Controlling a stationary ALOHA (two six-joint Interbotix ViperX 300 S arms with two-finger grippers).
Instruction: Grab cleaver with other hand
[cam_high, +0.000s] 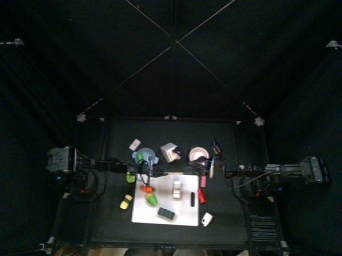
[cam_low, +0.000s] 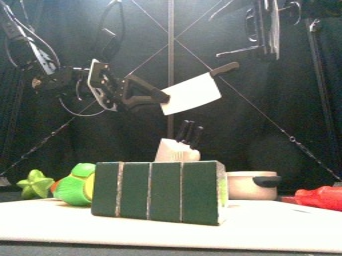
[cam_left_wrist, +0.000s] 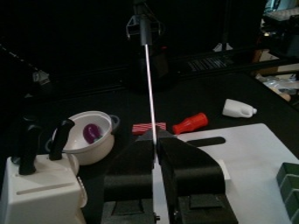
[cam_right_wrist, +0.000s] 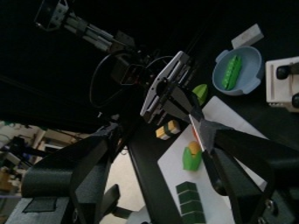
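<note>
The cleaver (cam_low: 194, 95) hangs in the air above the table, pale flat blade tilted, with a dark-looking handle (cam_low: 227, 68) pointing up and to the right. My left gripper (cam_low: 140, 92) is shut on the blade's near end. In the left wrist view the blade (cam_left_wrist: 152, 105) shows edge-on as a thin line rising from between the jaws of the left gripper (cam_left_wrist: 158, 147). My right gripper (cam_right_wrist: 158, 127) stands wide open, facing the cleaver (cam_right_wrist: 163, 83) from a short distance and not touching it. In the front view the right gripper (cam_low: 247, 48) hangs at the upper right, near the handle.
On the table stand a white knife block (cam_low: 178, 148) with black handles, a green striped block (cam_low: 158, 190), a white pot (cam_low: 251, 183), green toys (cam_low: 60, 185) and a red piece (cam_low: 321, 197). A white cutting board (cam_left_wrist: 246, 153) lies below, and a blue bowl (cam_right_wrist: 237, 70) holds a green piece.
</note>
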